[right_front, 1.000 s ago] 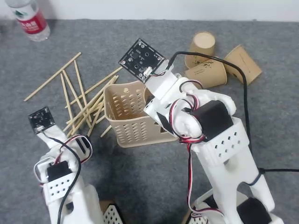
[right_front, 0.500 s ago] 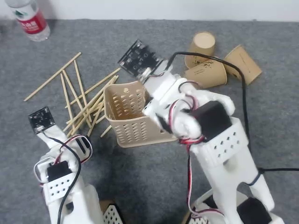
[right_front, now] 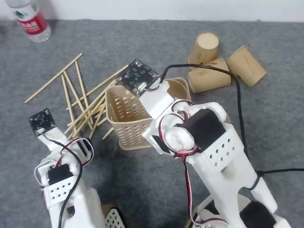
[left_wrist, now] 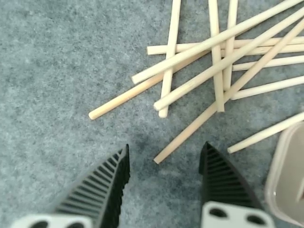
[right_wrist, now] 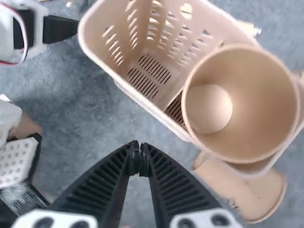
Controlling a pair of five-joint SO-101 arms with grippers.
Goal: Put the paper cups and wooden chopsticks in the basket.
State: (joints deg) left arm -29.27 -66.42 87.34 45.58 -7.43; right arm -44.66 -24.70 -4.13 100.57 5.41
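**One cup in the basket, chopsticks loose on the desk**

High view, left to right: noted a plastic bottle [right_front: 29,20] at the far left corner of the grey desk [right_front: 142,42]. Next, wooden chopsticks [right_front: 85,97] criss-crossed just left of the basket [right_front: 124,118], a few touching its wall. Placed the left arm [right_front: 61,175] at the near left and the right arm [right_front: 209,142] leaning over the basket's right end.

Left wrist view: caught the left gripper [left_wrist: 166,151] spread wide and grasping nothing, framing one chopstick end between its tips. Basket corner at the edge of the shot.

Right wrist view: looked straight into the basket and found an upright cup [right_wrist: 240,102] standing mouth up at one end. From above, just a curve of its rim [right_front: 183,87] beside the arm. Right gripper [right_wrist: 139,159] clenched, tips touching, grasping nothing, over bare desk just beside the basket's long wall.

Counts:
- One basket.
- Five cups in all: the upright cup inside, plus three lying cups [right_front: 209,76] on their sides, close together at the far right, and one more lying just beside the basket's right end.
- Roughly ten chopsticks, too overlapped for an exact tally, all those seen on the desk.
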